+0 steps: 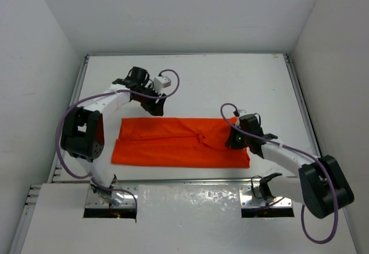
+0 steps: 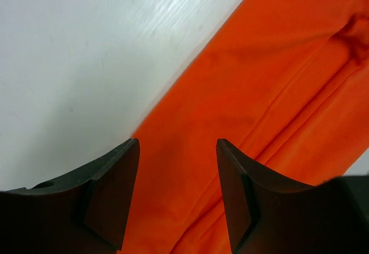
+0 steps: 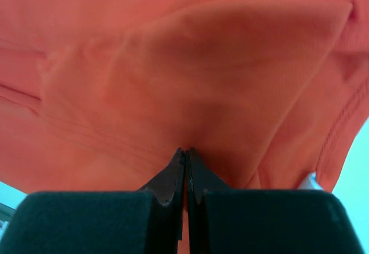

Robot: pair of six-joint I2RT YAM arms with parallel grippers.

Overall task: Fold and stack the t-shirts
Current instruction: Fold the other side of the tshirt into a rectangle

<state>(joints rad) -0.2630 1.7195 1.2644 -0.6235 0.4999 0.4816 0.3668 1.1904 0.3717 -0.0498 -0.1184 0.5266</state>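
The orange-red t-shirt (image 1: 173, 144) lies on the white table (image 1: 219, 81) as a long flat band, with creases near its middle. My left gripper (image 1: 157, 109) hangs open over the shirt's far edge, left of centre. In the left wrist view its fingers (image 2: 115, 190) straddle the cloth (image 2: 277, 64) beside bare table (image 2: 86, 46), holding nothing. My right gripper (image 1: 235, 141) is at the shirt's right end. In the right wrist view its jaws (image 3: 185, 151) are shut, pinching a fold of the t-shirt (image 3: 202, 52), which fills that view.
White walls (image 1: 40, 64) enclose the table on the left, back and right. A metal rail (image 1: 300, 98) runs along the right edge. The arm bases stand on a white plate (image 1: 190, 208) at the near edge.
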